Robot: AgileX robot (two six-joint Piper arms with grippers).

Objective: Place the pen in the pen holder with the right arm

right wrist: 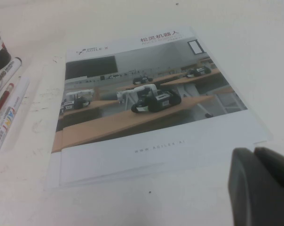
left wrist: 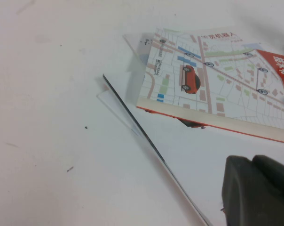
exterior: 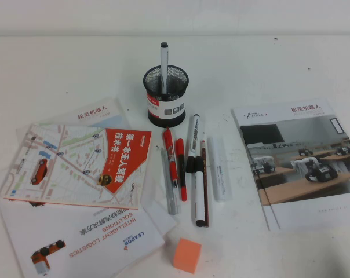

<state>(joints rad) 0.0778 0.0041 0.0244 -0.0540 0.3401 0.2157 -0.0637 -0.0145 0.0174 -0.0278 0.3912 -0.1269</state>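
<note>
The pen [exterior: 218, 170], slim and frosted white, lies on the table at the right end of a row of pens, just left of a brochure; it also shows in the right wrist view [right wrist: 9, 117]. The black mesh pen holder [exterior: 164, 95] stands behind the row with a grey black-tipped pen upright in it. Neither arm shows in the high view. My right gripper [right wrist: 253, 153] hovers in front of the near edge of the brochure, its fingers together and empty. My left gripper [left wrist: 252, 162] is over white paper near the map booklet, also shut and empty.
Beside the pen lie a brown pencil [exterior: 204, 179], two black-capped white markers [exterior: 192, 142], two red pens [exterior: 180, 168] and a grey pen [exterior: 169, 182]. A robot brochure [exterior: 296, 162] lies right, a map booklet [exterior: 82, 165] and leaflets left, an orange cube [exterior: 186, 255] in front.
</note>
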